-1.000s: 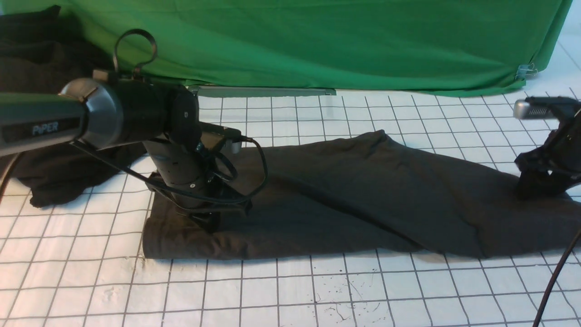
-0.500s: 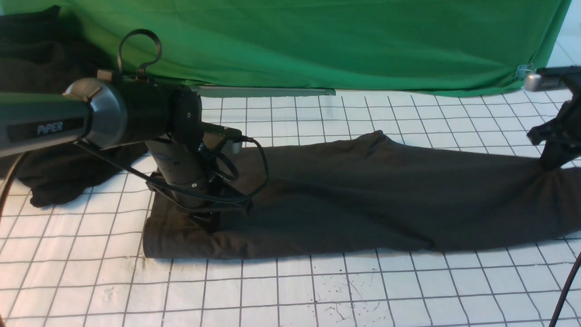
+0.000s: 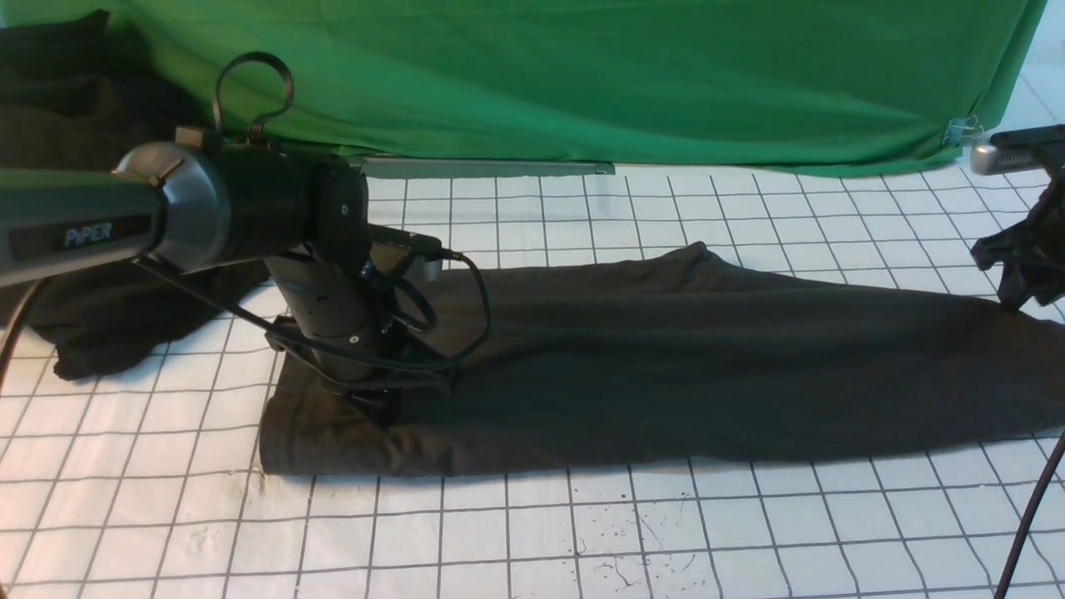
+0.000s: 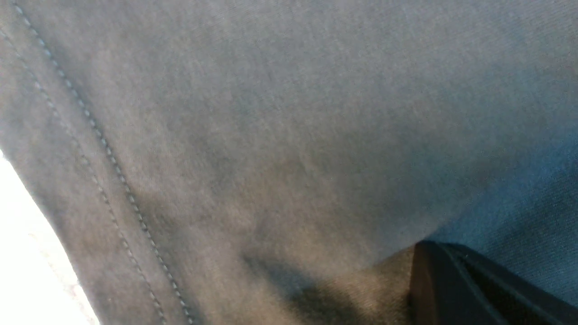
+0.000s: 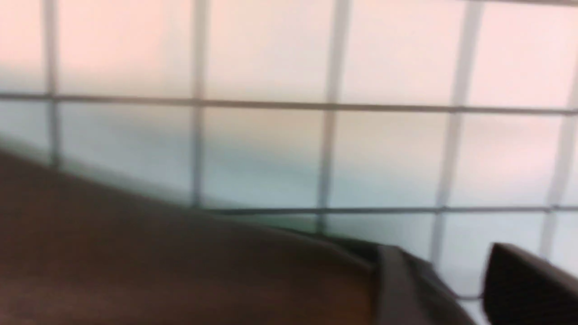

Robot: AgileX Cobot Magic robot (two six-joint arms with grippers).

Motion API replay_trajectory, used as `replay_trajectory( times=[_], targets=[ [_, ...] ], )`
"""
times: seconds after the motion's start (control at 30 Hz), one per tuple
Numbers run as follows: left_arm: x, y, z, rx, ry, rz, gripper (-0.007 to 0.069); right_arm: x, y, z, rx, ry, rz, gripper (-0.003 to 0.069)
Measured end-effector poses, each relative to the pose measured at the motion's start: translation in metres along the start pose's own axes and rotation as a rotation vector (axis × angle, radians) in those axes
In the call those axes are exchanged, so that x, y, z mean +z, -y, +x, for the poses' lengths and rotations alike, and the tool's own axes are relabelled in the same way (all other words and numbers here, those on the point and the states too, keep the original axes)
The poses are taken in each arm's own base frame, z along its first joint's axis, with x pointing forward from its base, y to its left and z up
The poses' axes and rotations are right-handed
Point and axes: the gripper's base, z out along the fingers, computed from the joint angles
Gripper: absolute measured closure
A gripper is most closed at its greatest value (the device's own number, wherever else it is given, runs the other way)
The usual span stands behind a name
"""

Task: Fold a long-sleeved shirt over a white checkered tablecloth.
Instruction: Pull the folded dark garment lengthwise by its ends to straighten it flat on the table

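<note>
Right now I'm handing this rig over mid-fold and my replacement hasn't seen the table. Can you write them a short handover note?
Grippers: left gripper is shut, its tip down on the left end of the long-sleeved shirt. The right gripper is just above the shirt's right end; it is partly open, and no cloth looks lifted.
Things: the shirt lies as one long flat band across the white checkered tablecloth, print hidden.
Done: apparently the lengthwise folds.
Left: probably folding the band end over end into a compact stack.

Robot lab w/ green backdrop [image 3: 582, 75], grid tablecloth [image 3: 532, 532], PiPER arm [image 3: 75, 229].
</note>
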Motion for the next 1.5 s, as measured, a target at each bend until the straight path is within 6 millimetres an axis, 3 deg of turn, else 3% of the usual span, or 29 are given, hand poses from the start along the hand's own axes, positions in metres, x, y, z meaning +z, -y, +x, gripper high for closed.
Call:
replay_trajectory(
  times=[0.13, 0.27, 0.3, 0.33, 0.4, 0.47, 0.5, 0.67, 0.8, 0.9, 1.07, 1.37, 1.5],
  targets=[
    [-0.023, -0.001, 0.002, -0.013, 0.047, -0.009, 0.0627, -0.031, 0.003, -0.005, 0.054, 0.018, 0.007, 0.0315],
    [-0.053, -0.001, 0.001, -0.029, 0.141, -0.003, 0.0627, -0.077, -0.011, -0.016, 0.064, 0.166, -0.119, 0.0409],
    [-0.054, -0.001, 0.002, -0.029, 0.145, -0.003, 0.0627, -0.077, -0.013, -0.016, 0.059, 0.170, -0.130, 0.0414],
    [-0.056, -0.001, 0.002, -0.033, 0.143, 0.000, 0.0627, -0.091, -0.027, -0.022, 0.020, 0.233, -0.213, 0.0439],
    [-0.056, -0.003, 0.003, -0.047, 0.131, 0.002, 0.0627, -0.099, -0.055, -0.028, -0.048, 0.292, -0.326, 0.0442],
    [-0.056, -0.007, 0.003, -0.067, 0.134, 0.002, 0.0627, -0.091, -0.097, -0.035, -0.127, 0.315, -0.407, 0.0392],
    [-0.056, -0.007, 0.003, -0.069, 0.136, 0.001, 0.0627, -0.090, -0.104, -0.035, -0.140, 0.315, -0.416, 0.0381],
    [-0.056, -0.009, 0.003, -0.074, 0.137, 0.000, 0.0627, -0.034, -0.195, -0.034, -0.359, 0.291, -0.465, 0.0310],
    [-0.056, -0.009, 0.003, -0.074, 0.137, 0.000, 0.0627, -0.004, -0.234, -0.026, -0.453, 0.258, -0.427, 0.0339],
    [-0.056, -0.010, 0.003, -0.073, 0.137, -0.003, 0.0627, 0.005, -0.242, -0.021, -0.504, 0.237, -0.367, 0.0371],
    [-0.056, -0.010, 0.002, -0.075, 0.149, -0.003, 0.0627, 0.007, -0.240, -0.023, -0.528, 0.255, -0.303, 0.0414],
    [-0.056, -0.010, 0.001, -0.082, 0.159, -0.001, 0.0627, 0.009, -0.236, -0.025, -0.540, 0.259, -0.255, 0.0355],
    [-0.056, -0.010, 0.001, -0.083, 0.160, 0.000, 0.0627, 0.012, -0.236, -0.024, -0.541, 0.248, -0.255, 0.0382]
  ],
)
